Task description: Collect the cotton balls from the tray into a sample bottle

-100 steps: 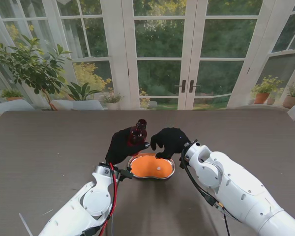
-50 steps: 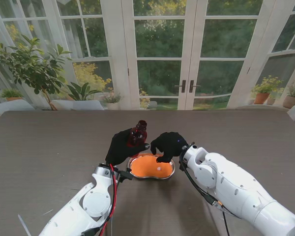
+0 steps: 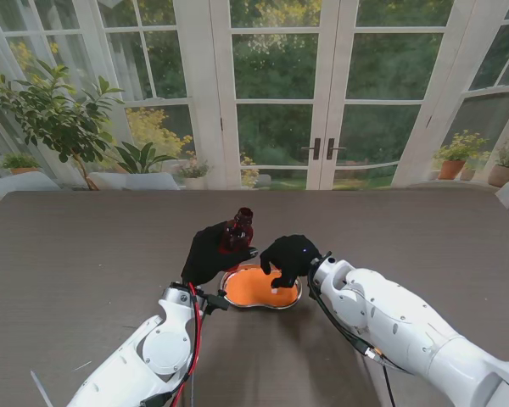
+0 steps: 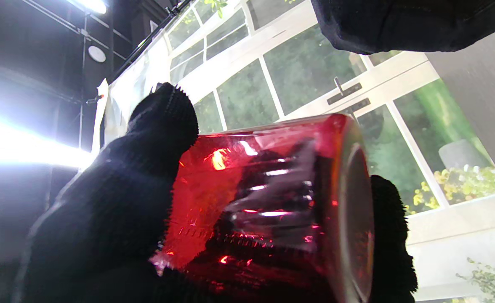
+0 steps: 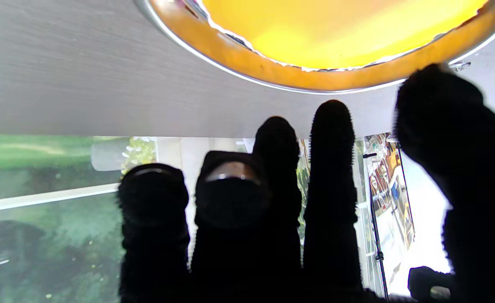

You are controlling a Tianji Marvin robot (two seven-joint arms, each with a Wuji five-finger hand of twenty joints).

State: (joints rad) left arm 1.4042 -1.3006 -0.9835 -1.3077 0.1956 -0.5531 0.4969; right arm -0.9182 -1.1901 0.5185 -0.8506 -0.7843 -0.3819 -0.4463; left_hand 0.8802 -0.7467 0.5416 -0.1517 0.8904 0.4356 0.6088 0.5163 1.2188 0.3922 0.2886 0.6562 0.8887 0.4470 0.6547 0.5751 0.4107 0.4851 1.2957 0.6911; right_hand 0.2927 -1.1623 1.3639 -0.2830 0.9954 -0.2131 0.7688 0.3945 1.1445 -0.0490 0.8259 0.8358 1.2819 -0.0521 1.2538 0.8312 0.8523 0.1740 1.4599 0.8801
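Observation:
A kidney-shaped metal tray (image 3: 231, 298) with an orange-coloured inside lies on the brown table in front of me; its rim (image 5: 247, 71) shows in the right wrist view. My left hand (image 3: 208, 252) in a black glove is shut on a dark red sample bottle (image 3: 237, 231), held above the tray's far left edge; the bottle (image 4: 264, 202) fills the left wrist view, tilted. My right hand (image 3: 288, 256) hovers over the tray's right part, fingers (image 5: 331, 139) pointing down and apart, nothing seen between them. A cotton ball shows at the hand's fingertips.
The brown table (image 3: 85, 254) stretches around the tray. A red cable (image 3: 193, 339) runs along my left forearm. Behind the table's far edge stand glass doors (image 3: 322, 102) and potted plants (image 3: 59, 119).
My right hand has lowered over the tray's right part, its fingertips now at the small white ball. The left hand and bottle have stayed put.

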